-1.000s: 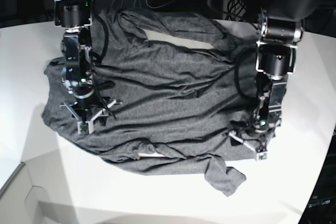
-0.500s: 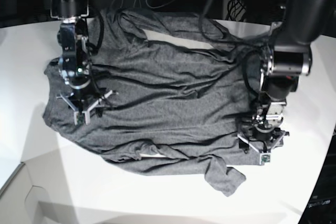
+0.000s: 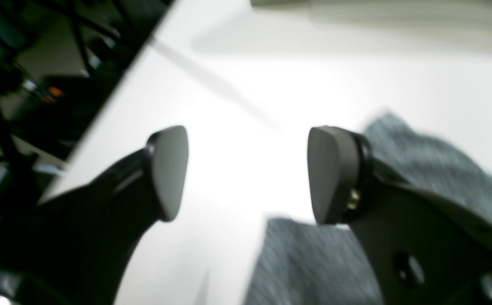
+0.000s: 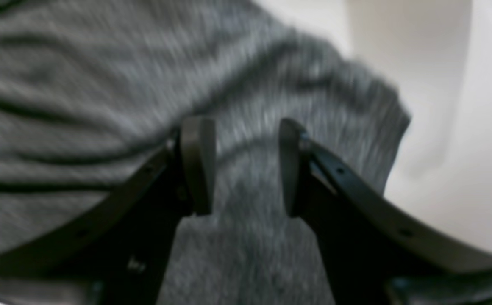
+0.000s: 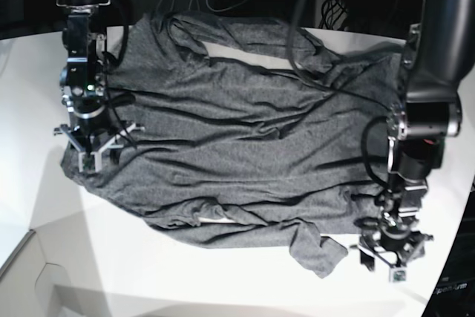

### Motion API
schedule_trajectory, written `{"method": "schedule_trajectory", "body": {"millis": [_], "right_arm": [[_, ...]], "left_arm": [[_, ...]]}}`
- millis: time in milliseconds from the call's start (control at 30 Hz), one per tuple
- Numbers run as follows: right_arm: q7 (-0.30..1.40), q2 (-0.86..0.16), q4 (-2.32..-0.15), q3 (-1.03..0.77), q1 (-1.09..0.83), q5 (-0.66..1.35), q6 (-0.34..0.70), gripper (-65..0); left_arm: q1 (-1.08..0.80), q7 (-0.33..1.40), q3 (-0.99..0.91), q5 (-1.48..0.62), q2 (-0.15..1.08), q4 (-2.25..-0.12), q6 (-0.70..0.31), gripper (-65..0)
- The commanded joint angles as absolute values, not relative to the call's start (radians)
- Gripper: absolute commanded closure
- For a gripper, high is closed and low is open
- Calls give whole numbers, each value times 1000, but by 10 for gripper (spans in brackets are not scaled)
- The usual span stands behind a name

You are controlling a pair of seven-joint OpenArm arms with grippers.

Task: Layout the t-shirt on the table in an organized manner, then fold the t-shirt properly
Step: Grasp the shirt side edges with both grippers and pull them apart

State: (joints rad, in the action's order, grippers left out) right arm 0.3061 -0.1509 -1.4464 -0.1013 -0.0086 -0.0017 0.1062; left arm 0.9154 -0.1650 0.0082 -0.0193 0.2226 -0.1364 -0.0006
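The base view looks straight down on the table, far enough to take in the whole t-shirt. Each wrist view sits close behind its jaws, sharing the t-shirt's edges with the base view.

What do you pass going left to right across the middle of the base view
Bare table → right gripper over the shirt's left edge → t-shirt → left gripper, lower down just past the shirt's right edge.

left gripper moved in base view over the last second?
Yes. The left gripper has dropped toward the bottom of the base view, off the t-shirt body and onto bare table just right of the lower sleeve end. Jaws open.
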Motion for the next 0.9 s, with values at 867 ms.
{"method": "schedule_trajectory", "body": {"millis": [867], "right_arm": [[289, -217, -998, -127, 265, 1, 101, -233]], "left_arm": [[282, 355, 8, -530, 337, -1228, 10, -422]]}}
